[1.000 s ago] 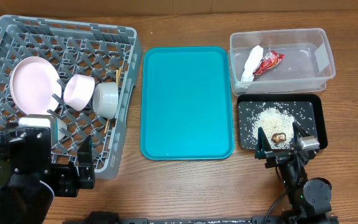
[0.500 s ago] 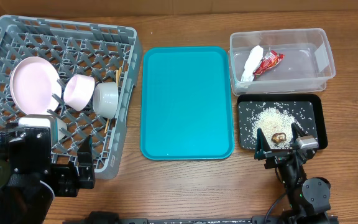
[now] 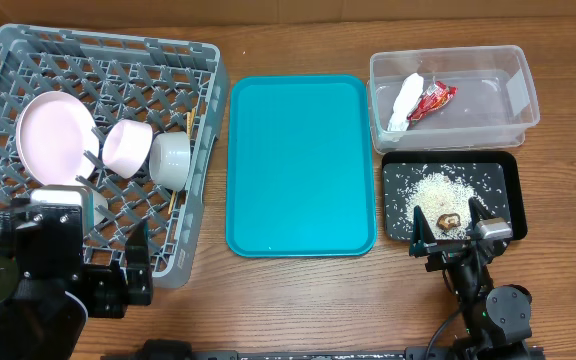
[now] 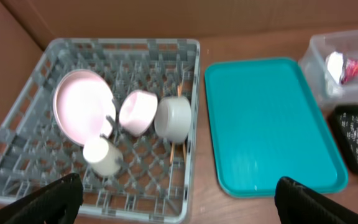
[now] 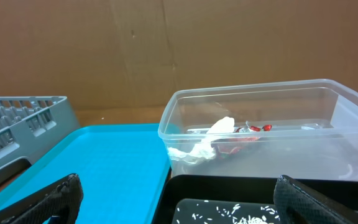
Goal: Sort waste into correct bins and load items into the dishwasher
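Since nothing budged over the last second, sorting looked done. The grey dish rack point(image 3: 98, 38) held the big pink plate point(image 3: 56, 137), small pink bowl point(image 3: 126, 148), pale bowl point(image 3: 171, 160), white cup point(image 4: 103, 155) and chopsticks point(image 3: 188, 122). The teal tray point(image 3: 301, 165) sat bare. The clear tub point(image 3: 448, 52) had the napkin point(image 3: 406, 100) and red wrapper point(image 3: 433, 100), and the black tray point(image 3: 513, 190) had the rice point(image 3: 438, 190) and brown morsel point(image 3: 450, 220). The left gripper point(image 4: 179, 183) and right gripper point(image 5: 178, 182) hung spread wide, holding nothing.

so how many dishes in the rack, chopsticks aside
4: large pink plate at left, small pink bowl beside it, pale bowl further right, white cup in front. Nothing seems hidden.
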{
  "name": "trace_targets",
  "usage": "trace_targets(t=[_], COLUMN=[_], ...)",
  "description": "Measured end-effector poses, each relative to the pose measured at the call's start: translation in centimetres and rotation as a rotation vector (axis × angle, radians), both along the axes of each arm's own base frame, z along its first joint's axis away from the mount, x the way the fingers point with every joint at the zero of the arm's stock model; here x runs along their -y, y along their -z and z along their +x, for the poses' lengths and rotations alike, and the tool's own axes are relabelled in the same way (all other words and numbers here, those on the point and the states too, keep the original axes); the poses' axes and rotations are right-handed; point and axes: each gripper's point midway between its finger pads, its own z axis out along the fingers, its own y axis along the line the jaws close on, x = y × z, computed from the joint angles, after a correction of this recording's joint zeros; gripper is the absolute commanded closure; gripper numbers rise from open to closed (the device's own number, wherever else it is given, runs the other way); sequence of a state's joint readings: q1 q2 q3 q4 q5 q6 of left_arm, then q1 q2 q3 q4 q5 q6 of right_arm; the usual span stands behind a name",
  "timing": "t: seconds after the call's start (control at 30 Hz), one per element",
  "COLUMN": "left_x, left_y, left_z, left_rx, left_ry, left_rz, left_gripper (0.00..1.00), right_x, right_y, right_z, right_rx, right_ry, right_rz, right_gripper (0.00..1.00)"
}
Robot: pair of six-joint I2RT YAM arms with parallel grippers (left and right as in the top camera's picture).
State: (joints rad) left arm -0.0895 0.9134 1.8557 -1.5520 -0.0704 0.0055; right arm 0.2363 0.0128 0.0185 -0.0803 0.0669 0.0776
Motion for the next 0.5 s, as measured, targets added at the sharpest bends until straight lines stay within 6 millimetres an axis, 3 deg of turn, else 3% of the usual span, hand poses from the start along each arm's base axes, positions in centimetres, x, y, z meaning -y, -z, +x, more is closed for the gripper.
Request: trace_targets(t=[0.1, 0.33, 0.5], left_x=[-0.1, -1.8, -3.0], left_y=[0.9, -2.1, 0.1], left_z=[-0.7, 2.4, 3.7], left_rx=[-0.047, 0.211, 0.318], left_ry=[0.000, -0.109, -0.159], left_rz=[0.004, 0.000, 0.017], left_gripper=[0.00, 0.00, 0.00], right_x=[0.0, 0.0, 0.0], right_y=[0.0, 0.0, 0.0], right_z=[0.0, 0.0, 0.0], right_rx=[0.001, 0.000, 0.000], right_ry=[0.000, 0.000, 0.000], right_rz=[0.001, 0.000, 0.000], right_gripper=[0.00, 0.00, 0.00])
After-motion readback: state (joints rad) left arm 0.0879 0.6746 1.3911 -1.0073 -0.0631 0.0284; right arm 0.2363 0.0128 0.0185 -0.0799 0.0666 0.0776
